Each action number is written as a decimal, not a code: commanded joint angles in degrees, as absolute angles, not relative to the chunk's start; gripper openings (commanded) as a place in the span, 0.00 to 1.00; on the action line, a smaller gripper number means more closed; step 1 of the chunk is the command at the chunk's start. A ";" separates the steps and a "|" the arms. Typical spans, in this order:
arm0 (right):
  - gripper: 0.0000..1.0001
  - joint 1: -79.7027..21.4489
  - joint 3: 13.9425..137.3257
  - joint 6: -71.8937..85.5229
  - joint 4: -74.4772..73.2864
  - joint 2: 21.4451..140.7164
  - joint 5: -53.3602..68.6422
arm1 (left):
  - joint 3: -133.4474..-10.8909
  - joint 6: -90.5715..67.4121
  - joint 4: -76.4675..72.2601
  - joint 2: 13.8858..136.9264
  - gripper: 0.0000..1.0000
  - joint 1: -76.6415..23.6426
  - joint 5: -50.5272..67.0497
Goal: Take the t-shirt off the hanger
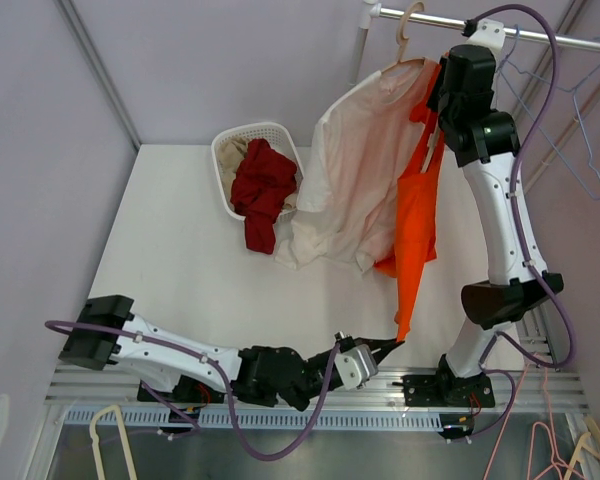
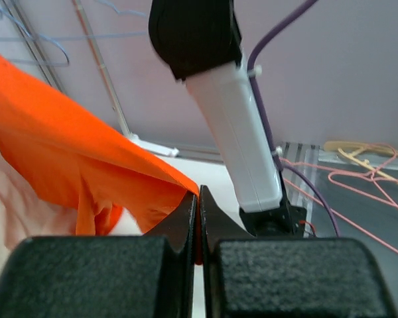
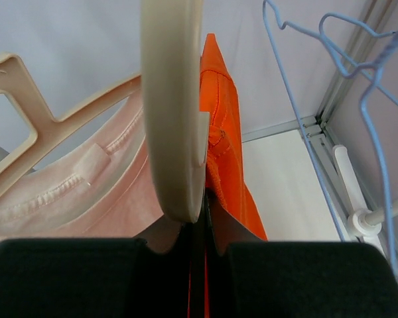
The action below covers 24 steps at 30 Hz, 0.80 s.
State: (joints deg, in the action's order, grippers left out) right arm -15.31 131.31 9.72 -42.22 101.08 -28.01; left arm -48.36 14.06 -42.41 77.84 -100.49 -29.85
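An orange t-shirt (image 1: 417,215) hangs from the rail's cream hanger (image 3: 172,99) and is stretched down toward the table's near edge. My left gripper (image 1: 390,346) is shut on its lower hem; in the left wrist view the orange cloth (image 2: 66,146) runs into the closed jaws of the left gripper (image 2: 198,193). My right gripper (image 1: 439,100) is up at the hanger, shut on the orange shirt (image 3: 224,139) near its collar. In the right wrist view this gripper (image 3: 205,207) sits just beside the hanger.
A pale pink shirt (image 1: 350,180) hangs on a second beige hanger (image 3: 26,126) to the left. Blue wire hangers (image 1: 580,130) hang from the rail (image 1: 540,38). A white basket (image 1: 226,150) holds red clothing (image 1: 262,185). Loose hangers (image 1: 110,440) lie below the table edge.
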 commanded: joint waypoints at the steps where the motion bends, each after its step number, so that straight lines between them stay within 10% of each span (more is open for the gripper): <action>1: 0.00 -14.68 135.96 11.60 -32.43 102.74 -29.36 | -53.86 17.75 -42.02 77.69 0.01 -102.57 -24.79; 13: 0.00 -15.29 137.79 12.65 -35.68 98.44 -26.28 | -48.79 16.88 -45.00 80.77 0.06 -101.34 -33.05; 15: 0.00 -15.29 138.86 13.36 -37.61 98.09 -25.06 | -48.08 14.42 -43.95 81.38 0.30 -100.73 -32.26; 16: 0.00 -15.47 138.52 13.53 -37.70 97.04 -24.61 | -48.08 13.11 -43.68 82.26 0.77 -100.11 -33.47; 17: 0.00 -15.64 137.99 13.62 -37.71 96.42 -24.44 | -48.16 12.66 -43.77 82.61 0.96 -99.93 -35.31; 24: 0.00 -16.79 135.70 13.18 -37.61 92.73 -24.52 | -46.93 18.02 -48.61 77.44 1.00 -97.04 -40.43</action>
State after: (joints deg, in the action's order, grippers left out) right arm -16.19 134.93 12.45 -42.17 96.40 -24.95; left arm -47.20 16.43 -43.38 82.19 -98.56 -37.65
